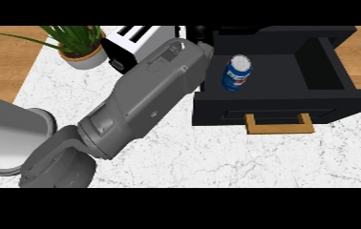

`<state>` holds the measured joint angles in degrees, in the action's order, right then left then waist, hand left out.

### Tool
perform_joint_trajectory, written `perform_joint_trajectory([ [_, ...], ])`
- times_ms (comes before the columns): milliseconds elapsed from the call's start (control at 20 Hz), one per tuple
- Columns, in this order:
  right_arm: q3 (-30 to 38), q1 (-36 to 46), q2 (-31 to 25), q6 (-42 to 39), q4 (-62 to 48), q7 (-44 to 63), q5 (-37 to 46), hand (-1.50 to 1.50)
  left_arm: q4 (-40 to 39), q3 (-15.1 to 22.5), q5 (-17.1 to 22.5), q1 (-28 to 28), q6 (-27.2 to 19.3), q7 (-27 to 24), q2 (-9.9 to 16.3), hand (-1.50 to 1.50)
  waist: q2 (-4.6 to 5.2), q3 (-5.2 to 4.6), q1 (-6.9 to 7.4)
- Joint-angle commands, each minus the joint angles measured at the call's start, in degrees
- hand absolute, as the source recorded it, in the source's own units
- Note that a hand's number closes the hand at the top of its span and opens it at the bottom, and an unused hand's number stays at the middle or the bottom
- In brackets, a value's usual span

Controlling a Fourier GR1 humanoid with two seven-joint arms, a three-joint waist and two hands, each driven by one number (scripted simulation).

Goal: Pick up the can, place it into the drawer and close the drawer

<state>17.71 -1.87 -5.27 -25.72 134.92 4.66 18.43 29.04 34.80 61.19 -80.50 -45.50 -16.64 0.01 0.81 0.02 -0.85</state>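
Forearm [144,99] slants up toward can [237,73] standing in open drawer [282,106].

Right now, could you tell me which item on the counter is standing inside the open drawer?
The blue can; the plant and toaster stand outside the drawer.

- Even, bright light from above; marble counter [233,151] evenly lit, no glare.
- Open black drawer [275,80] reads very dark inside, little detail.
- Can [238,73] top catches a pale highlight.
- Grey forearm [141,99] shaded lighter on upper face, darker at the underside.
- Soft edges overall, slightly blurry.
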Motion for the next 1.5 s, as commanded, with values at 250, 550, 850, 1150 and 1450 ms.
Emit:
perform_joint_trajectory([
  [250,-12.99,13.72,-0.45,9.72,-16.56,-2.97,23.56,-1.50,-0.40,-1.25,-2.62,-1.86,-0.41,3.58,0.99,-1.50,-0.48,-0.02,1.94],
  [550,-15.53,21.35,-3.58,11.88,-28.23,-4.71,30.31,-1.50,4.06,-1.72,-3.96,-0.24,-1.54,7.72,3.97,-1.50,-0.92,-0.03,2.23],
  [850,-21.20,26.46,-4.41,19.67,-45.04,-9.03,41.90,-1.50,6.81,-0.64,-5.68,2.20,-0.23,9.62,7.69,-1.50,-0.84,-0.03,3.60],
  [1150,-19.72,33.00,-3.45,29.17,-63.02,-11.38,46.39,-1.50,10.68,-1.09,-7.95,4.54,-2.37,11.21,10.59,-1.50,-0.66,0.02,2.98],
  [1450,-18.56,36.93,-1.52,40.10,-79.08,-11.42,51.13,-1.50,17.06,-1.15,-9.18,8.01,-1.29,15.27,16.38,-1.50,-0.51,0.04,3.24],
])
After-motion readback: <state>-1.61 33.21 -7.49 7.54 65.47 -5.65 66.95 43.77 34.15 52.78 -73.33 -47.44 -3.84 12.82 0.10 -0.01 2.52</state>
